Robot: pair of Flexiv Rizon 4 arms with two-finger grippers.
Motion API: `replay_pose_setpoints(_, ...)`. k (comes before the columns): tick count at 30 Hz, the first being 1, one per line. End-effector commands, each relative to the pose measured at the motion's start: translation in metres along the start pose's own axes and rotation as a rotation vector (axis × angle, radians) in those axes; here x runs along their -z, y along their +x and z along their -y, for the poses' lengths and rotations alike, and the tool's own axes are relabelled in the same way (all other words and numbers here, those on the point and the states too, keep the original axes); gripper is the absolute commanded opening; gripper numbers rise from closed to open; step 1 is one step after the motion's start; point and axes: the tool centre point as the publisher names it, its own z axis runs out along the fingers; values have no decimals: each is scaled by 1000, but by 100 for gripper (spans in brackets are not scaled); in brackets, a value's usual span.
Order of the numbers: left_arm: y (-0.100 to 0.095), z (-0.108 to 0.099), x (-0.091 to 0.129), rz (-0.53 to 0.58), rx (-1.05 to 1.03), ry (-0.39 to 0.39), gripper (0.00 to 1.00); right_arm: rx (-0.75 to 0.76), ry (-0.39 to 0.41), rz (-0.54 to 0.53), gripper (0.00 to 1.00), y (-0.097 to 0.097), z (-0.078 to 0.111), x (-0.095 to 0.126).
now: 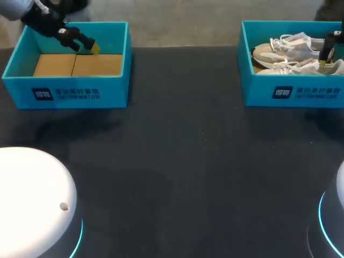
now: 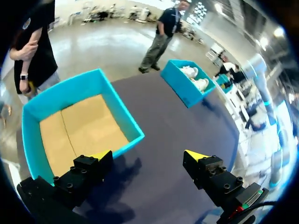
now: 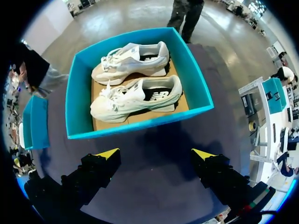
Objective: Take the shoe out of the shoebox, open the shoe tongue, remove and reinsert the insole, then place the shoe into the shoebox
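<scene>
White domed bases (image 1: 32, 199) are sitting nearest, at the front edge of the table (image 1: 183, 161). Each one is glowing with a thin blue ring, and both are being cut off by the border of the head view. The table top is looking dark and matte.

Farther back, the left arm is coming in from the far left corner, mostly out of sight, and is tilting down over the left box (image 1: 70, 91). From the head view only one yellow tip is showing. The wrist view is making it clear: the left gripper (image 2: 148, 156) is standing wide spread, pinching nothing, with bare table and a corner of the box ahead of it. This box is turquoise with straight walls, and its floor is showing two plain cardboard flaps.

The right arm is almost fully hidden past the right border of the head view; only a dark finger with a yellow tip is appearing in front of the shoes. The right gripper (image 3: 156, 154) is also standing wide spread and holding nothing, with the right box (image 3: 140, 123) lying ahead of its fingers.

Inside this turquoise box the near shoe (image 3: 135, 98) and the far shoe (image 3: 133, 58) are lying side by side on cardboard. Both are pale, laced, with dark insides. In the head view the front wall is hiding their lower parts.
</scene>
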Motion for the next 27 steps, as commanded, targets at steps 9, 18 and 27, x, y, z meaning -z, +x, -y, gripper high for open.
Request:
replay_pose_setpoints(9,-14,-14,-31,343,158,-138,100,27,54,12,100,5,9,-24)
replay_pose_setpoints(18,-21,-19,-30,381,294,-149,100,15,63,0,100,0,12,-25)
replay_pose_setpoints(27,-16,-24,-23,374,341,-175,100,15,63,0,100,0,12,-25)
